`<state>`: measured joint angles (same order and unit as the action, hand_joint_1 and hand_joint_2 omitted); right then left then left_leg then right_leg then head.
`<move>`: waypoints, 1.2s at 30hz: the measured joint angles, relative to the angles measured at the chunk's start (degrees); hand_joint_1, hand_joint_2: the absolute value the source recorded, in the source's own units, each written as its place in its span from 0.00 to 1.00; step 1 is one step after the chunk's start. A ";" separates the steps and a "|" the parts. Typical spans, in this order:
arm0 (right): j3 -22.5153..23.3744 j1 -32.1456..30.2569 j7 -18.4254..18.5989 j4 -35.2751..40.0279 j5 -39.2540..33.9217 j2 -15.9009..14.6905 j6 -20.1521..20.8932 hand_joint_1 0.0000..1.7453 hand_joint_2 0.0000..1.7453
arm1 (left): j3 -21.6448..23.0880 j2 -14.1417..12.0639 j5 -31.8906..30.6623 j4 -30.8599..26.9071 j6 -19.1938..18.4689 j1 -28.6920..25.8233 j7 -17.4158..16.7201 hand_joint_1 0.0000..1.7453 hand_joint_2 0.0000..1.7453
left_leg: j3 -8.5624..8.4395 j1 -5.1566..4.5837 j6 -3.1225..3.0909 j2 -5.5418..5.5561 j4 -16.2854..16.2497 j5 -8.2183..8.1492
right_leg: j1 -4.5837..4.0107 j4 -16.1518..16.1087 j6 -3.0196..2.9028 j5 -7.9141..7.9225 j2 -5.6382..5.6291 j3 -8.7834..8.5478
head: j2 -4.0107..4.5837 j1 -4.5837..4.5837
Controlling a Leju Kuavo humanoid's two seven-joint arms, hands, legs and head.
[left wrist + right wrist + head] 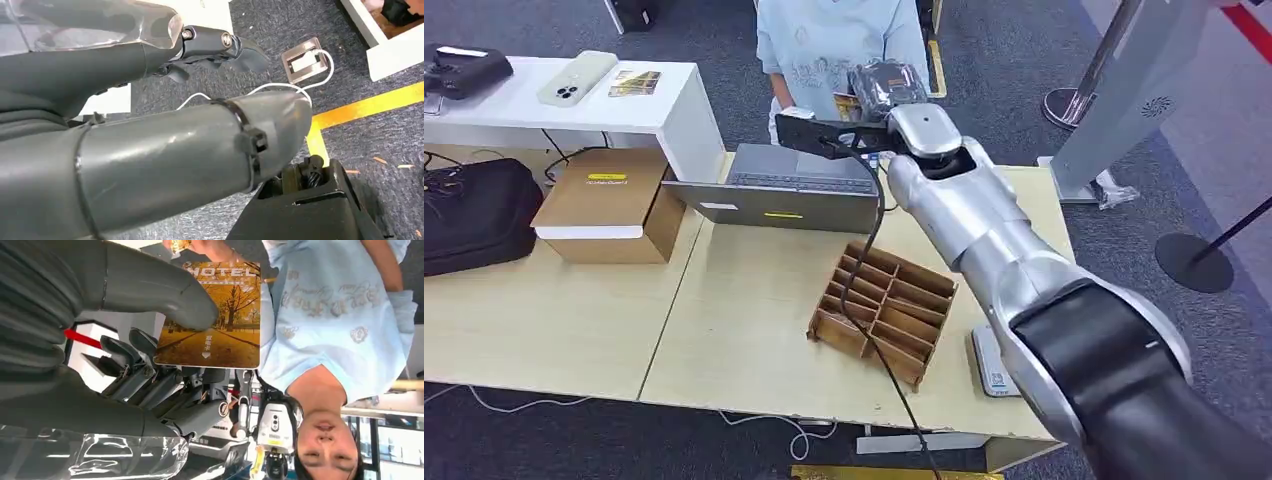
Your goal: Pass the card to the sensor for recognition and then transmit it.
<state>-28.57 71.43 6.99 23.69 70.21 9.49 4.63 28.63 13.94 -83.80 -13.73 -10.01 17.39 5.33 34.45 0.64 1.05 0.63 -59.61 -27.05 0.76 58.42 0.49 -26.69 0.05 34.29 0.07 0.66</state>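
Note:
The card is golden, printed with autumn trees and the word HOTEL. My right hand pinches it between the thumb and the darker fingers. A person's hand is near the card's far end. In the head view my right hand is stretched out over the table's far edge towards a person in a light blue shirt, and the card shows beside it. My left hand hangs over the carpet and holds nothing, its fingers apart.
A grey laptop-like device lies to the left of my right forearm. A wooden divided tray sits mid-table with a small white device to its right. On the left are a cardboard box and a black bag. A stanchion base stands right.

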 joint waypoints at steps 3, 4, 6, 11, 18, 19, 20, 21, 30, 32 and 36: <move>0.29 0.41 0.02 -0.75 -0.59 0.02 0.18 1.00 1.00 | 0.00 0.00 0.13 0.00 0.02 0.00 -0.15 0.00 0.00 | 0.00 0.00 0.00 0.00 0.00 0.00 | 0.00 0.00 0.00 0.00 0.00 0.00 | 0.00 0.00; 0.37 0.48 0.02 -1.03 -0.63 0.02 0.20 1.00 1.00 | 0.00 0.00 0.13 0.00 0.02 0.00 -0.17 0.00 0.00 | 0.00 0.00 0.00 0.00 0.00 0.00 | 0.00 0.00 0.00 0.00 -0.01 0.00 | 0.00 0.00; 0.44 0.52 0.02 -1.38 -0.59 0.02 0.29 1.00 1.00 | 0.00 0.00 0.13 0.00 0.02 0.00 -0.17 0.00 0.00 | -0.01 0.00 0.00 0.00 0.00 0.00 | 0.00 0.00 0.00 0.00 -0.01 0.00 | 0.00 0.00; 0.48 0.52 0.02 -2.12 -0.59 0.02 0.29 1.00 1.00 | 0.02 0.00 0.04 0.00 0.02 0.00 -0.17 0.00 0.00 | -0.01 0.00 0.00 0.00 0.00 0.00 | 0.00 0.00 0.00 0.00 -0.01 0.00 | 0.00 -0.02; 0.53 0.52 -0.04 -2.73 -0.61 0.02 0.15 1.00 1.00 | 0.02 0.02 0.11 0.00 0.04 0.00 -0.17 0.00 0.00 | -0.01 0.00 0.00 0.00 -0.01 0.00 | 0.00 0.00 0.00 0.00 -0.01 0.00 | 0.00 0.00; 0.59 0.51 -0.09 -2.82 -0.64 0.02 0.11 1.00 1.00 | 0.02 0.07 0.11 0.00 0.04 0.00 -0.17 0.00 0.00 | -0.01 0.00 0.00 0.00 -0.01 0.00 | 0.00 0.00 0.00 0.00 -0.01 0.01 | 0.00 -0.02; 0.74 0.51 -0.31 -2.89 -0.72 -0.06 0.04 1.00 1.00 | 0.02 0.15 0.09 0.00 0.04 0.00 -0.17 0.00 0.00 | -0.02 0.00 0.00 0.00 -0.01 0.00 | 0.00 -0.01 0.00 0.00 -0.01 0.01 | 0.00 0.00; 0.87 0.50 -0.46 -2.93 -0.85 -0.20 -0.06 1.00 1.00 | 0.02 0.28 0.04 0.00 0.09 0.00 -0.20 0.00 0.00 | -0.02 0.00 0.00 0.00 -0.01 0.00 | 0.00 -0.01 0.00 0.00 -0.01 0.01 | 0.00 0.00; 2.43 0.44 -1.77 -3.24 -1.86 -4.20 -0.63 1.00 1.00 | 1.03 1.40 -1.29 0.00 0.98 -0.39 -0.46 0.00 0.00 | 0.01 -0.01 -0.01 0.00 -0.05 -0.01 | 0.01 -0.04 0.01 0.01 0.00 0.00 | 0.00 -0.02; 2.84 0.43 -2.06 -3.21 -1.95 -5.53 -0.63 1.00 1.00 | 1.36 1.49 -1.73 0.00 0.92 -0.35 -0.50 0.00 0.00 | -0.01 -0.02 -0.01 0.00 -0.07 -0.01 | 0.02 -0.05 0.01 0.01 -0.01 0.00 | 0.00 0.00; 3.41 0.33 -2.19 -3.19 -2.54 -7.96 -0.63 1.00 1.00 | 2.25 1.62 -2.16 0.00 0.46 -0.19 -0.52 0.00 0.00 | 0.01 -0.01 -0.01 0.01 -0.08 -0.01 | 0.01 -0.03 0.02 0.01 0.02 0.00 | 0.00 0.00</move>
<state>-25.16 71.76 4.81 20.50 67.67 1.53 4.00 30.88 15.56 -85.96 -13.73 -9.55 17.20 4.81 34.45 0.63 1.04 0.65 -59.69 -27.06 0.77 58.39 0.51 -26.68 0.07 34.29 0.07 0.66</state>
